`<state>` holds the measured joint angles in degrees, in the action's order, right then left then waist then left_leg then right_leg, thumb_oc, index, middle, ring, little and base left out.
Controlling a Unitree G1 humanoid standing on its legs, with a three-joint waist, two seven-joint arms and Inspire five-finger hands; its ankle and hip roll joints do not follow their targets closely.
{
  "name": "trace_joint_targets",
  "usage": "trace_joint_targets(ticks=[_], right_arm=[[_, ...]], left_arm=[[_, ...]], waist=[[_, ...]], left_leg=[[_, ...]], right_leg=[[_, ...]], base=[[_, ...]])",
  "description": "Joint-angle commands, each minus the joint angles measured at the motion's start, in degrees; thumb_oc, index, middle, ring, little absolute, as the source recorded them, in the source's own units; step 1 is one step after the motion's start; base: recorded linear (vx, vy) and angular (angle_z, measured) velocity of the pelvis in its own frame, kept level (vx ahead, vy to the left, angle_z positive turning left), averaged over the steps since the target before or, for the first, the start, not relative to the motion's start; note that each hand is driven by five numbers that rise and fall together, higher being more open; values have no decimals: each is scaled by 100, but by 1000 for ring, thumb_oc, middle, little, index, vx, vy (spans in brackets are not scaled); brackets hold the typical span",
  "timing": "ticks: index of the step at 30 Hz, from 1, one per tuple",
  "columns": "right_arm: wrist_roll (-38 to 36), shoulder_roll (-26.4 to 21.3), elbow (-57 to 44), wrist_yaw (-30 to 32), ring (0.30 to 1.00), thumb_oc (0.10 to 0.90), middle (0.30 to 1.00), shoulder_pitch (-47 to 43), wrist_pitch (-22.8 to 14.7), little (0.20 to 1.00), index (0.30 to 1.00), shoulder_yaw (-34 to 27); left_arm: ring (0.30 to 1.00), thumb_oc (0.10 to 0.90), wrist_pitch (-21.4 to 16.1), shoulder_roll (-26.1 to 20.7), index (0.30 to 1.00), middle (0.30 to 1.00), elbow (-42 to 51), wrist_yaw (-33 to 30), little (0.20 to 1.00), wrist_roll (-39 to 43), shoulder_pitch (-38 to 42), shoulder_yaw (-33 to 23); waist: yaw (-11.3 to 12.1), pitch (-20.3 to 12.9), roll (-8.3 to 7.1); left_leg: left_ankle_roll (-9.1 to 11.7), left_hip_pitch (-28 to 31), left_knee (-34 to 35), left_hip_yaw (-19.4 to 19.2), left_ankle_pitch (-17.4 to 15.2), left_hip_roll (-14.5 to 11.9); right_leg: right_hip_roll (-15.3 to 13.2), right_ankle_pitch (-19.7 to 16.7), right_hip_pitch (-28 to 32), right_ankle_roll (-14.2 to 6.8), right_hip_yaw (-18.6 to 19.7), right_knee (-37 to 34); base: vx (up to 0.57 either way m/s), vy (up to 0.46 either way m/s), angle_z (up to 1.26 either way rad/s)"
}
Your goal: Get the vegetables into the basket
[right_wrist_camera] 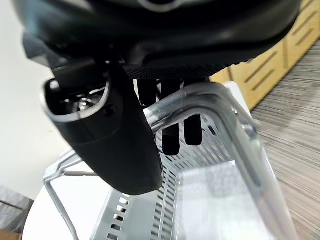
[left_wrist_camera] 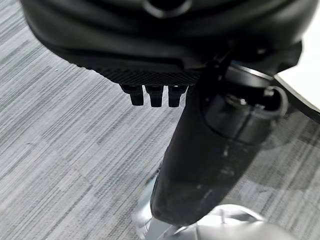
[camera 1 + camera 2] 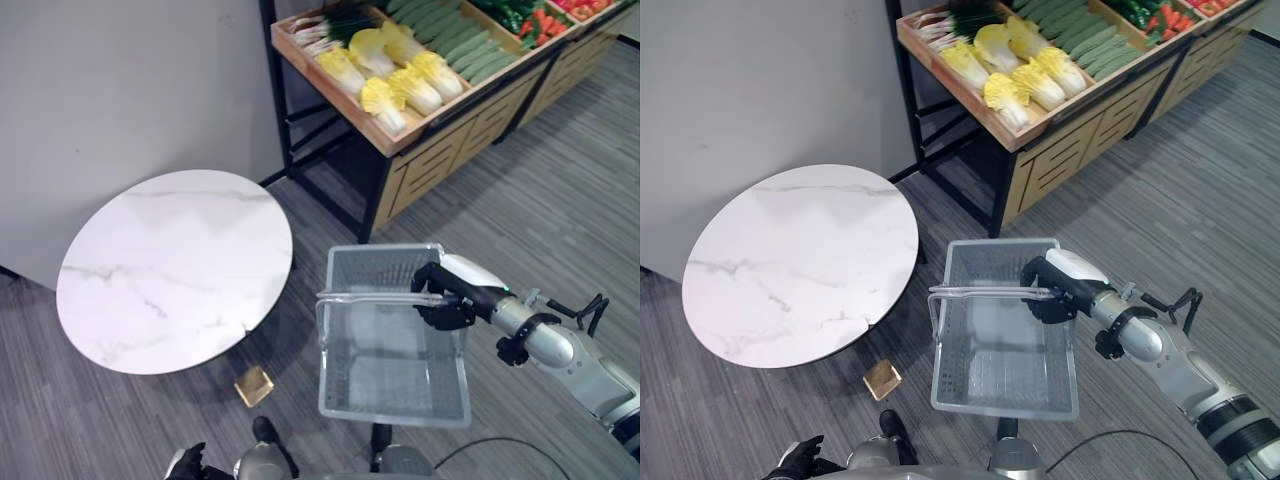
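Perforated grey plastic basket (image 3: 392, 350), rectangular with rounded corners, hanging over the striped grey carpet (image 3: 560, 200), nothing in it. Clear, tubular handle (image 3: 370, 297) swung up across its top; right hand (image 3: 445, 297) clenched round that handle at the basket's right side, fingers (image 1: 170, 135) hooked under the bar in the right wrist view.

Vegetables up on the slanted wooden shelf (image 3: 400, 140) at the far side, well apart from the basket: pale yellow, ruffled cabbages (image 3: 400, 75) in two rows, long smooth green cucumbers (image 3: 455, 35) beside them, green-topped onions (image 3: 330, 25) at the left end, red and green peppers (image 3: 535, 20) further right. Shelf front of slatted light wood on a black metal frame (image 3: 290, 120).

Round table (image 3: 175, 265) with a glossy white marble top, thin dark rim, close to the basket's left edge with a narrow strip of carpet between. Small tan square (image 3: 254, 385) on the floor just below the table's near edge; hard to say what it is. Open carpet to the right of the basket and toward the shelf.

Left hand (image 3: 190, 463) low at the bottom edge, fingers (image 2: 152, 95) spread open, holding nothing.
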<state>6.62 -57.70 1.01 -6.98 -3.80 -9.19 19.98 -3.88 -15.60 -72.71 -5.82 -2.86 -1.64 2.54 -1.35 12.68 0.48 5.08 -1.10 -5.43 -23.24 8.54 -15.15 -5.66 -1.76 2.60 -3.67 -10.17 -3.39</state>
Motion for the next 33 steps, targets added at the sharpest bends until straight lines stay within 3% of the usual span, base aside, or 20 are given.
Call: trace_joint_targets(ticks=[1, 2, 3, 4, 7, 12, 17, 20, 24, 25, 29, 30, 31, 32, 33], right_arm=[[-645, -176, -804, 450, 300, 400, 300, -1091, -683, 300, 300, -667], [-645, -175, -801, 451, 300, 400, 300, -1097, -684, 300, 300, -664], [-693, -172, -692, 431, 300, 400, 300, -1245, -681, 300, 300, -594], [-693, -171, -688, 432, 300, 400, 300, -1254, -681, 300, 300, -585], [-712, -30, -578, 507, 300, 400, 300, -1304, -724, 300, 300, -628], [-556, 223, -402, 655, 300, 400, 300, -946, -666, 300, 300, -993], [-392, 545, 175, 840, 300, 400, 300, -734, -552, 300, 300, -1193], [-180, 689, 642, 996, 300, 400, 300, -612, -460, 300, 300, -1344], [-54, 823, 1097, 1198, 300, 400, 300, -238, -389, 300, 300, -1776], [-52, 914, 1123, 1271, 300, 400, 300, 148, -382, 300, 300, -2160], [82, 1000, 1119, 1371, 300, 400, 300, 416, -365, 300, 300, -2447], [115, 1089, 1243, 1474, 300, 400, 300, 430, -362, 300, 300, -2521], [115, 1091, 1245, 1475, 300, 400, 300, 426, -362, 300, 300, -2520], [118, 1152, 1338, 1550, 300, 400, 300, 379, -358, 300, 300, -2535], [194, 1196, 1405, 1590, 300, 400, 300, 366, -318, 300, 300, -2526]], left_arm=[[1000, 900, -252, -49, 1000, 1000, 154, -120, 1000, 303, 162, 161], [1000, 900, -252, -49, 1000, 1000, 154, -120, 1000, 303, 164, 158], [1000, 900, -286, -44, 1000, 1000, 152, -108, 1000, 367, 124, 162], [1000, 900, -287, -44, 1000, 1000, 152, -108, 1000, 368, 123, 159], [1000, 900, -316, -17, 1000, 1000, 101, -124, 1000, 361, 93, 188], [1000, 900, -316, 28, 1000, 1000, 0, -74, 1000, 240, 182, 287], [1000, 900, -333, -8, 1000, 1000, -39, -44, 1000, 129, 116, 292], [1000, 900, -326, -92, 1000, 1000, -39, -20, 1000, 132, 75, 198], [1000, 900, -328, -205, 1000, 1000, -23, 12, 1000, 54, 67, 160], [1000, 900, -323, -212, 1000, 1000, -15, 6, 1000, 31, 82, 101], [1000, 900, -320, -232, 1000, 1000, 39, -7, 1000, 35, 102, 66], [1000, 900, -326, -260, 1000, 1000, 88, -43, 1000, 49, 120, 65], [1000, 900, -326, -262, 1000, 1000, 88, -43, 1000, 49, 123, 64], [1000, 900, -316, -281, 1000, 1000, 128, -59, 1000, 94, 115, 42], [1000, 900, -308, -287, 1000, 1000, 190, -61, 1000, 152, 53, -18]], waist=[[460, 137, -310], [454, 126, -310], [510, 116, -297], [509, 119, -300], [543, 104, -246], [373, 14, -201], [360, -67, -303], [367, -74, -334], [312, -71, -364], [199, -98, -393], [121, -82, -417], [143, -21, -404], [151, -38, -405], [233, -10, -385], [325, -27, -378]], left_leg=[[-26, -625, -34, 2451, -225, 916], [-27, -639, -25, 2454, -209, 917], [-11, -726, 121, 2899, -114, 1063], [-12, -718, 126, 2895, -114, 1065], [4, -803, 347, 3522, -15, 1343], [-144, -563, 445, 3097, -186, 1346], [-400, -352, 421, 2535, -459, 1399], [-468, -246, 415, 2212, -552, 1387], [-494, -80, 583, 2063, -536, 1400], [-540, -15, 577, 2062, -602, 1456], [-562, 5, 566, 1926, -636, 1466], [-571, 10, 517, 1763, -686, 1410], [-568, -15, 520, 1754, -670, 1406], [-554, 8, 507, 1605, -710, 1336], [-494, 58, 503, 1371, -762, 1240]], right_leg=[[163, 88, -73, 57, 679, 589], [163, 77, -87, 57, 676, 583], [238, -5, -127, 31, 984, 564], [235, 0, -124, 31, 987, 566], [363, -20, -147, 16, 1433, 588], [238, 32, -132, -128, 1787, 611], [68, -136, -266, -357, 2243, 600], [35, -248, -425, -477, 2322, 710], [-14, -318, -473, -562, 2099, 810], [-68, -389, -457, -591, 2094, 819], [-85, -594, -563, -688, 2196, 810], [-121, -520, -664, -676, 1904, 896], [-115, -538, -692, -674, 1914, 891], [-240, -463, -718, -593, 1348, 916], [-479, -472, -695, -504, 484, 835]], base=[[58, -94, -99], [72, -49, -128], [51, -22, -101], [88, -12, -113], [77, 63, -115], [68, 199, -69], [47, 192, -49], [5, 164, -56], [14, 120, -55], [51, 127, -8], [-29, 75, -4], [-96, 45, -39], [-99, 28, -57], [-53, -51, -79], [-46, -49, -71]])
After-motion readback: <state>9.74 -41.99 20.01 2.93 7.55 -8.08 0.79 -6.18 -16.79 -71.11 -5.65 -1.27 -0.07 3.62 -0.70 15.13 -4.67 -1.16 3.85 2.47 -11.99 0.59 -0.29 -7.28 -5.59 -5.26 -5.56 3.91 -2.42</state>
